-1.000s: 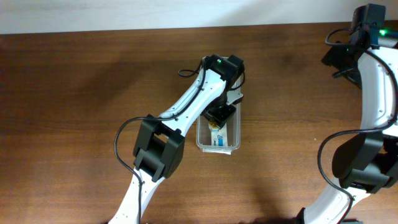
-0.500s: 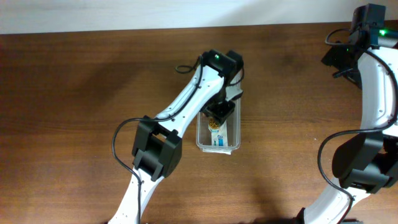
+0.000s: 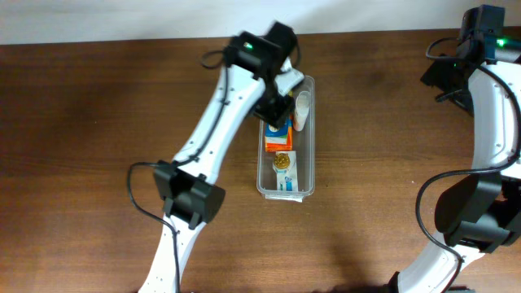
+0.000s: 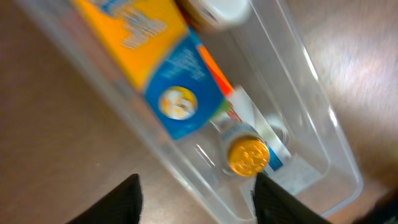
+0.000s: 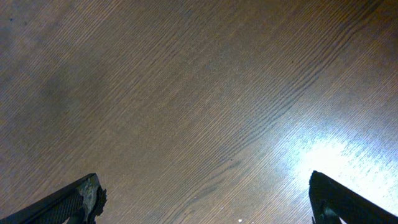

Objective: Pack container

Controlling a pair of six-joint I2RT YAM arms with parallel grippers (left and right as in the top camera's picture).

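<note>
The clear container [image 3: 310, 138] stands lengthwise at mid-table. It holds an orange and blue box [image 3: 278, 134], a white bottle [image 3: 302, 110], a gold-capped item [image 3: 281, 161] and a blue-white packet [image 3: 286, 182]. My left gripper [image 3: 274, 107] hovers over the container's far left rim, open and empty. In the left wrist view the left gripper [image 4: 199, 205] is above the container's wall [image 4: 186, 177], with the box [image 4: 149, 43], the gold cap [image 4: 247, 155] and the bottle [image 4: 214, 7] below. My right gripper [image 3: 444, 77] is open and empty at the far right, over bare table in the right wrist view [image 5: 205, 205].
The brown wooden table [image 3: 98, 122] surrounds the container. The left arm's links [image 3: 216, 138] run from the front edge up to the container's left side. The right arm [image 3: 496, 146] stands along the right edge.
My left gripper has risen out of the container and moved toward the far left, uncovering the box and bottle. The right arm has not moved.
</note>
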